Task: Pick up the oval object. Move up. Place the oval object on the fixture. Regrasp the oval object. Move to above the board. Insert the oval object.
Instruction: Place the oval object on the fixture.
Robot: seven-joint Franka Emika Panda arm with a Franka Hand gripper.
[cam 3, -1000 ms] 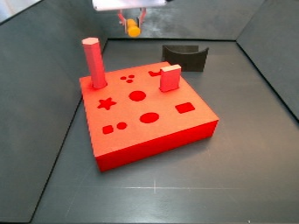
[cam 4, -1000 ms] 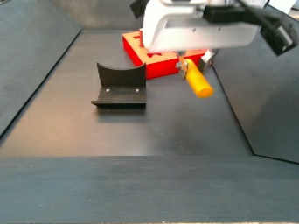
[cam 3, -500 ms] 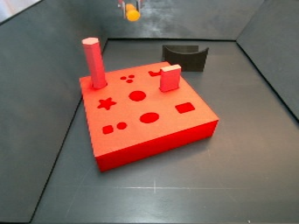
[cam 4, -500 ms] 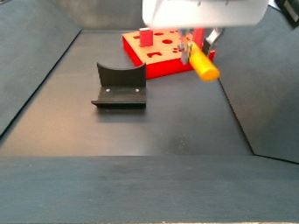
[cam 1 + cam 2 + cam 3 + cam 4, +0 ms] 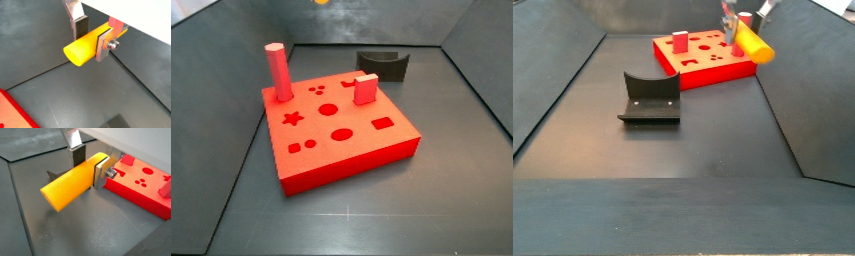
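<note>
My gripper (image 5: 92,36) is shut on the oval object (image 5: 82,47), a smooth yellow-orange peg held crosswise between the silver fingers, high above the floor. It also shows in the other wrist view (image 5: 69,187). In a side view only the peg's tip (image 5: 321,3) shows at the top edge. In the other side view the peg (image 5: 754,42) hangs tilted under the gripper (image 5: 740,20) above the board's right end. The red board (image 5: 338,125) with cut-out holes lies on the floor. The dark fixture (image 5: 385,65) stands behind it and shows in the other side view (image 5: 649,97).
A tall red cylinder (image 5: 277,72) and a red rectangular block (image 5: 366,90) stand in the board. Dark walls (image 5: 560,75) slope up round the floor on all sides.
My gripper has risen with the oval object still in it. Its body has left both side views at the top. The board and the fixture have not moved.
</note>
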